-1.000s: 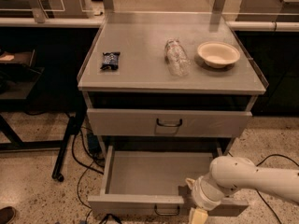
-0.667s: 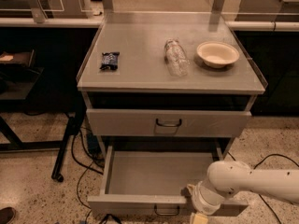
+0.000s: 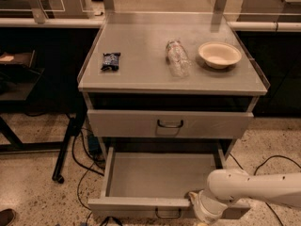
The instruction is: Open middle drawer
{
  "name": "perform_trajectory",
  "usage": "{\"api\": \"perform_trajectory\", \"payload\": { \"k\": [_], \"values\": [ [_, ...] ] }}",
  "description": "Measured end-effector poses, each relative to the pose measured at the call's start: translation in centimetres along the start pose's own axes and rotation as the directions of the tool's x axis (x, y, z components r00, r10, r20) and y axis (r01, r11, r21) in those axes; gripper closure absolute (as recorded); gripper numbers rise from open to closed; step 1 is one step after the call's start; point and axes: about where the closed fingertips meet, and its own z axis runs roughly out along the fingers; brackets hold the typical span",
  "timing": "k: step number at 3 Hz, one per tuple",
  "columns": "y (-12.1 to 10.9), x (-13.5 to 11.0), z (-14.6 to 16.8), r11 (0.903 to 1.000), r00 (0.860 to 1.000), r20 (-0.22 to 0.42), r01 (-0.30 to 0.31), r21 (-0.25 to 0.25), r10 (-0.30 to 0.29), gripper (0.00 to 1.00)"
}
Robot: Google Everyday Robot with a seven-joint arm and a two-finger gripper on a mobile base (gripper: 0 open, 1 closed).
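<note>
Matt metal middle drawer (image 3: 157, 175), glossy tool (image 3: 201, 215) at front

The middle drawer (image 3: 155, 175) is showing plain light grey, its loop handle (image 3: 168, 214) dark, and the pincer (image 3: 202, 220), on a white arm (image 3: 256, 189), is hanging at five o'clock by the drawer front. The pale grey tabletop (image 3: 141, 76) is carrying a dark blue packet (image 3: 111, 60), a clear bottle (image 3: 177, 58) and a cream bowl (image 3: 219, 54).

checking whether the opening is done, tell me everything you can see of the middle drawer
The middle drawer is a wide, shallow, light-grey box, metal by its look, pulled out under the closed drawer above. Its plain grey floor and side walls show. A small dark loop handle sits at the centre of its flat front. The gripper is at the front rim, right of the handle, apparently touching it.
</note>
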Motion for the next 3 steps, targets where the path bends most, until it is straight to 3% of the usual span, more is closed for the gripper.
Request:
{"api": "perform_trajectory", "payload": {
  "k": [1,2,3],
  "values": [
    [0.0,-0.1,-0.2,1.0000,1.000,0.000,0.000,0.000,0.000,0.00],
    [2.3,0.4,-3.2,0.9998,1.000,0.013,-0.002,0.021,0.001,0.00],
    [6.3,1.3,-8.1,0.9988,0.998,0.052,-0.023,0.043,0.021,0.00]
  ]
}}
